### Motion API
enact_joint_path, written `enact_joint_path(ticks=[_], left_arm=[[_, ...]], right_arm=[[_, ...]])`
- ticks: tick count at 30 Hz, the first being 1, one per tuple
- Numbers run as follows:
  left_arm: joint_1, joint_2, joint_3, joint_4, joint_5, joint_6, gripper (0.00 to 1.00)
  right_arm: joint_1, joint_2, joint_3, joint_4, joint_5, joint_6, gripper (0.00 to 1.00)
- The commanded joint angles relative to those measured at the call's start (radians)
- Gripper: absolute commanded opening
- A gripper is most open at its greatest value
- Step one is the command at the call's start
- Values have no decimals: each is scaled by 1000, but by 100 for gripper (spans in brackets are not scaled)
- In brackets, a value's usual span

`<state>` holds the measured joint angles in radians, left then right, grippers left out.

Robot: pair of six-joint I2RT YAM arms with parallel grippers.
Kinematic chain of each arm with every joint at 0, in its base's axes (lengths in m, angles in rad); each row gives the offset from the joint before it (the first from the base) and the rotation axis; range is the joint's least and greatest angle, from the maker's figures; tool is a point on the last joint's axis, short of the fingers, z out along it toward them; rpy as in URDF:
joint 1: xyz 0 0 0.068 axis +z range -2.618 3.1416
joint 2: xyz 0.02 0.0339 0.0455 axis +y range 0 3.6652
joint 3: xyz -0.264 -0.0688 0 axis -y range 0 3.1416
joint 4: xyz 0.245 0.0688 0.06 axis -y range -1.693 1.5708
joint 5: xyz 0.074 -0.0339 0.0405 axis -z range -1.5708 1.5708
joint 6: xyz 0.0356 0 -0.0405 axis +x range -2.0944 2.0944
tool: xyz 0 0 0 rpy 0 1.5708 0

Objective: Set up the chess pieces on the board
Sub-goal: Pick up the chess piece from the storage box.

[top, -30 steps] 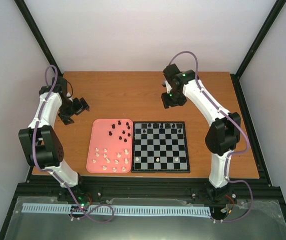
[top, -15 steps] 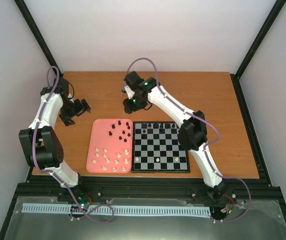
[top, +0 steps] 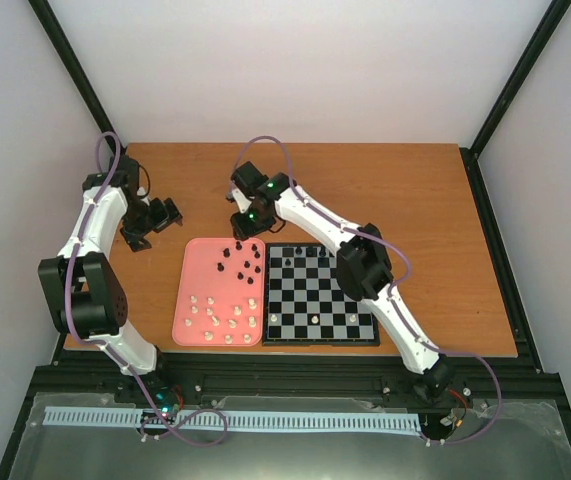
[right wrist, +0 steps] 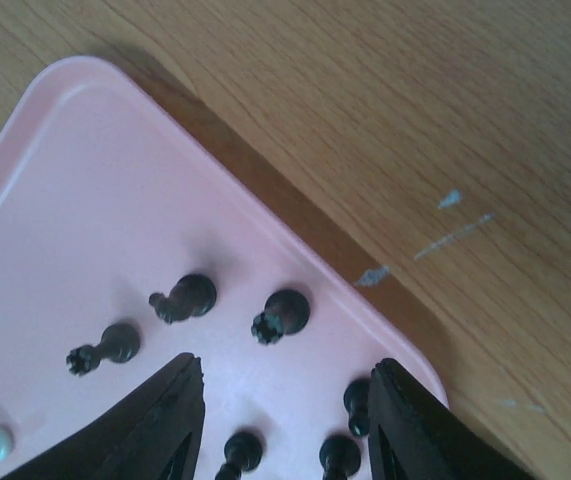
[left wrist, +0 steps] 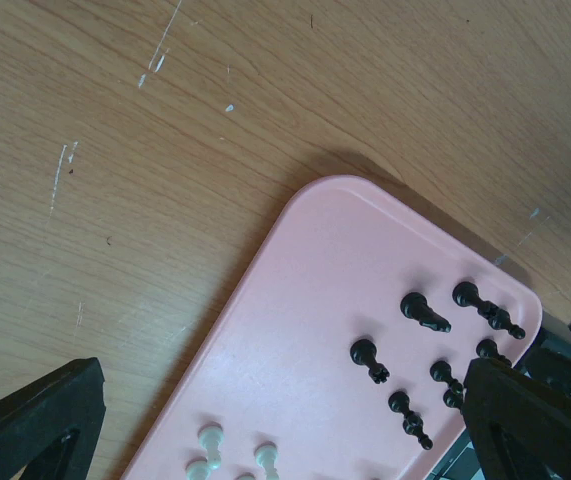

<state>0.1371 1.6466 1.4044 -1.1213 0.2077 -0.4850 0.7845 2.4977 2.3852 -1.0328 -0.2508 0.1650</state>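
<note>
A brown wooden table (top: 405,190) has a flat pink tray with round corners (top: 193,268) on it. Just beside the tray, on its right, is the square black-and-white chequered board (top: 337,300). I cannot tell if the two touch. The small black chess pieces (top: 242,258) are in a bunch in the far right part of the tray. The small cream-white chess pieces (top: 221,315) are spread over the near part of the tray. I cannot tell which of them stand up and which lie on their sides. A few more black pieces are on the far row of the board, and three cream-white ones are on a row close to the near edge. The long white right arm (top: 315,215) reaches across the far end of the board, so part of the board is hidden. The right claw (right wrist: 287,372) hangs over the far right corner of the tray, right above the black pieces. Its two black fingers (right wrist: 160,425) are apart and there is nothing between them. One black piece with a bumpy top (right wrist: 283,314) sits on the pink tray just in front of the gap. The left claw (left wrist: 283,400) is off to the left, over the bare wood by the far left corner of the tray. Its black fingers (left wrist: 35,420) are very wide apart and it has hold of nothing.
</note>
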Motion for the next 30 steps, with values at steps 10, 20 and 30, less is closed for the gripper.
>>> enact_joint_path(ticks=[10, 20, 30], left_arm=[[-13, 25, 30, 9, 12, 16, 100], [-18, 32, 26, 14, 17, 17, 100], [-20, 36, 26, 14, 20, 19, 100]], right_arm=[[34, 97, 83, 54, 6, 1, 41], [45, 121, 83, 53, 26, 10, 37], [46, 137, 86, 53, 36, 16, 31]])
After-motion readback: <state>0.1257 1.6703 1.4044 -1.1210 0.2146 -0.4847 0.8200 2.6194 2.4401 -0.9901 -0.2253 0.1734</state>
